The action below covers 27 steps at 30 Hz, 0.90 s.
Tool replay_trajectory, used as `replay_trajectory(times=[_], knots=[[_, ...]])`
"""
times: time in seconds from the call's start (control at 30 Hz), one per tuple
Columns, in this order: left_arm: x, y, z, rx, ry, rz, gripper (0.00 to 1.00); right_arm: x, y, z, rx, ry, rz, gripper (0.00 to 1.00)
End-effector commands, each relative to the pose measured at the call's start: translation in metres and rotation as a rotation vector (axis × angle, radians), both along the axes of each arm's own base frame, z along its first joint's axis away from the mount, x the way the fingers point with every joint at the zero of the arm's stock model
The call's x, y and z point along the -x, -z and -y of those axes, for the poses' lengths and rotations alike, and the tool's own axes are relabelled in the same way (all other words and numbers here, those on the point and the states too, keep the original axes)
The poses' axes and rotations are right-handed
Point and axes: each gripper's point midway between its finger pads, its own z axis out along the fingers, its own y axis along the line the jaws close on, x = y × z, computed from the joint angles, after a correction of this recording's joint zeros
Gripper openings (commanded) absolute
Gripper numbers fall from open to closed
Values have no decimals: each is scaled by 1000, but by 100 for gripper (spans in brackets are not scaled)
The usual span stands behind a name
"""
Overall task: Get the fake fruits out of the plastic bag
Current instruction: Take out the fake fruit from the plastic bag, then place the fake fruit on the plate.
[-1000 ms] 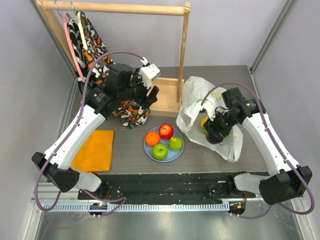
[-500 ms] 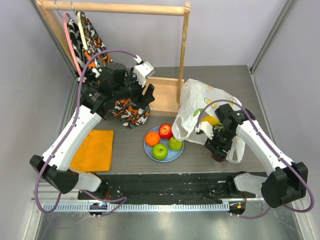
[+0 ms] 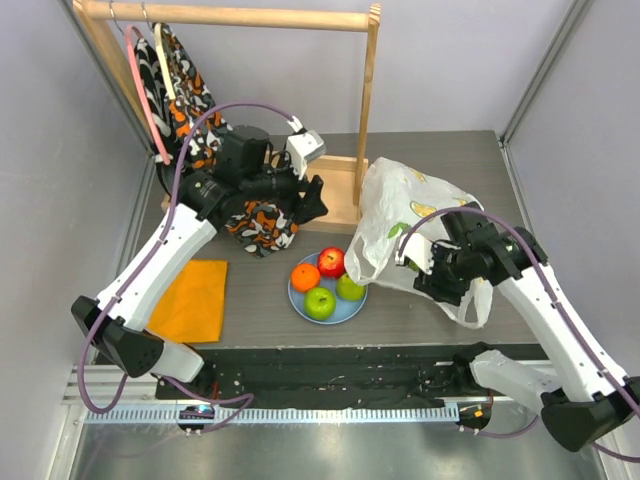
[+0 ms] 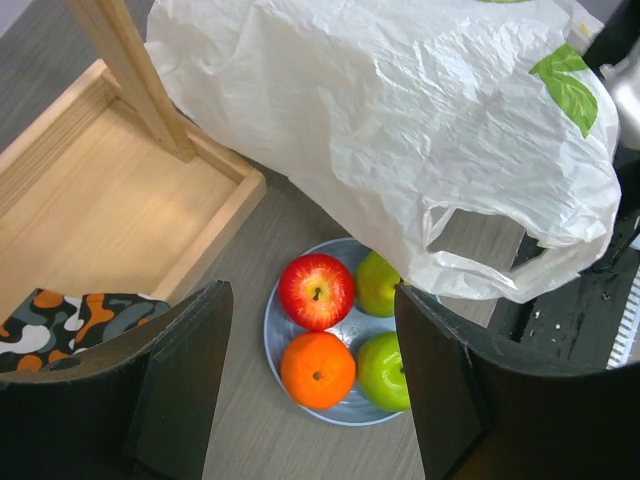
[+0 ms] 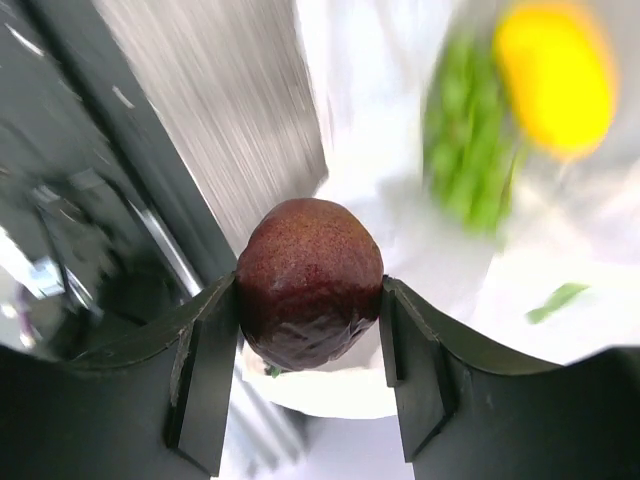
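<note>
My right gripper (image 5: 308, 300) is shut on a dark purple plum (image 5: 308, 282) and holds it just outside the plastic bag (image 3: 405, 205), near the bag's front right side (image 3: 432, 282). In the right wrist view, a yellow mango (image 5: 555, 75) and green grapes (image 5: 465, 150) show blurred against the white bag. An orange (image 3: 305, 276), red apple (image 3: 331, 261), green apple (image 3: 320, 302) and green pear (image 3: 350, 288) lie on the light-blue plate (image 3: 297, 300). My left gripper (image 3: 316, 200) is open and empty, hovering above the plate (image 4: 272, 335) and beside the bag (image 4: 400, 130).
A wooden clothes rack (image 3: 368, 110) with a patterned garment (image 3: 262, 225) stands at the back; its tray-like base (image 4: 110, 200) lies left of the bag. A folded orange cloth (image 3: 190, 298) lies at the left. A black rail (image 3: 330, 365) runs along the near edge.
My right gripper has come out of the bag with the plum, dipped toward the near edge, then lifted a little. The bag shifted and spread. My left arm swung slightly right.
</note>
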Motion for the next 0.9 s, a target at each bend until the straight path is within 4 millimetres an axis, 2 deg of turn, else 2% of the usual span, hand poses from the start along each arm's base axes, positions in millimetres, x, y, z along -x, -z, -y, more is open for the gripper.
replay_trajectory(times=[0.0, 0.07, 0.13, 0.27, 0.37, 0.43, 0.57, 0.6, 0.67, 0.7, 0.73, 0.83, 0.87], knots=[[-5, -26, -3, 27, -10, 91, 70, 57, -14, -44, -163, -114, -199, 55], [-5, -23, -5, 21, -11, 90, 70, 69, -6, -67, -201, -177, -274, 52], [-5, -23, -8, 16, -24, 98, 70, 74, 5, -74, -195, -205, -307, 54], [-6, -28, -16, 12, -48, 115, 70, 86, 20, -73, -149, -227, -399, 53], [-5, -33, -20, 15, -54, 127, 70, 103, 33, -59, -74, -288, -429, 50], [-6, -34, -24, 7, -66, 140, 70, 98, 28, -62, -79, -305, -372, 51], [-12, -30, -37, -15, -107, 151, 70, 71, 7, -108, -174, -325, -295, 52], [-14, -30, -42, -13, -123, 151, 70, 65, -4, -122, -207, -346, -270, 52], [-18, -32, -46, 25, -163, 116, 70, 60, -6, -140, -212, -388, -298, 53], [-24, -34, -54, 47, -189, 99, 70, 58, -15, -152, -229, -424, -286, 54], [-26, -36, -56, 68, -200, 91, 70, 57, -8, -161, -213, -443, -331, 55], [-30, -42, -66, 107, -238, 82, 70, 54, 1, -180, -160, -518, -312, 53], [-30, -41, -68, 108, -246, 76, 70, 42, 10, -186, -121, -527, -266, 52]])
